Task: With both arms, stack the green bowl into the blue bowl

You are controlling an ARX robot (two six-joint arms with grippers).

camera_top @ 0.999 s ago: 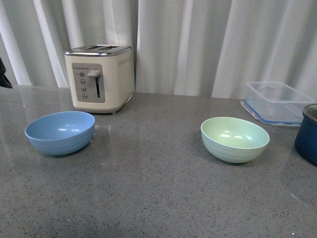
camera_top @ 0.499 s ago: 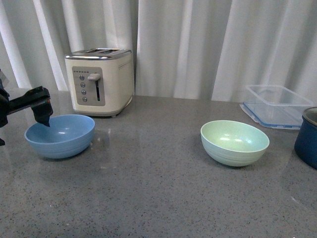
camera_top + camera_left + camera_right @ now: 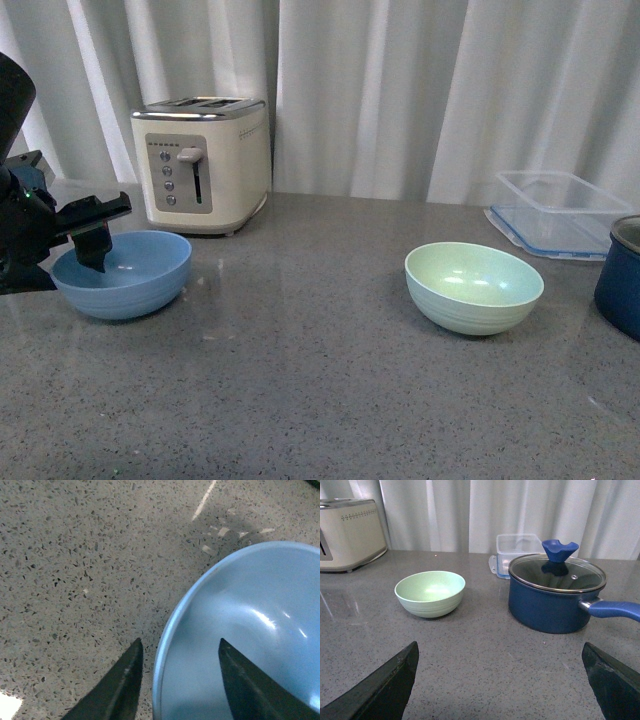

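Observation:
The blue bowl sits on the grey counter at the left, in front of the toaster. My left gripper is open over the bowl's left rim. In the left wrist view the rim of the blue bowl runs between the two fingers of my left gripper, one inside the bowl and one outside. The green bowl stands alone at the right, upright and empty. It also shows in the right wrist view, well ahead of my open, empty right gripper. The right arm is out of the front view.
A cream toaster stands behind the blue bowl. A clear plastic container and a dark navy pot with a glass lid and blue handle stand right of the green bowl. White curtains hang behind the counter.
My left arm has come in from the left edge and lowered its open gripper onto the blue bowl's left rim. Both bowls stay in place.

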